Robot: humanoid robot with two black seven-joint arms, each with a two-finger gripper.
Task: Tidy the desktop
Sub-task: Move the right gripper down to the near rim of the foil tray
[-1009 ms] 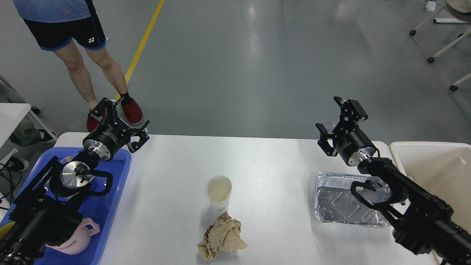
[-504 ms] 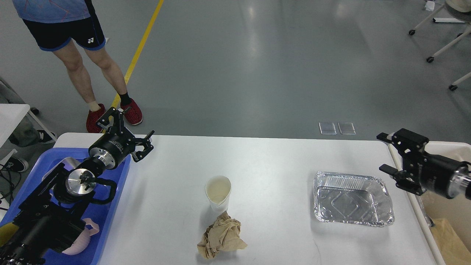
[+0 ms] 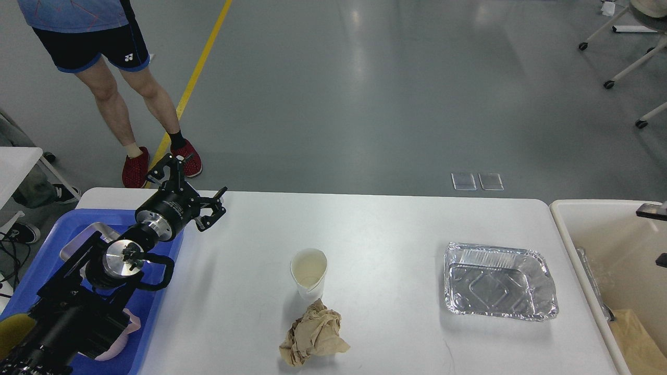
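where the white surface [image 3: 375, 229] fills the lower middle of the head view, a paper cup [image 3: 309, 272] stands upright near its centre. touching the cup's near side lies a crumpled brown napkin [image 3: 315, 338]. well to the right of the cup sits a foil tray [image 3: 497, 281], empty and resting flat on the surface. past the tray, off the surface's right edge, stands a beige bin [image 3: 604, 245] with brown paper low inside it. left of the cup, a blue tray [image 3: 172, 245] sits at the surface's left end, holding a pink mug [image 3: 122, 338] and a clear plastic container, both partly hidden by the left arm. the left gripper [image 3: 192, 194] hangs above the blue tray's far right corner, its fingers spread and grasping nothing. of the right gripper only dark scraps show at the right edge over the bin, so its state cannot be told.
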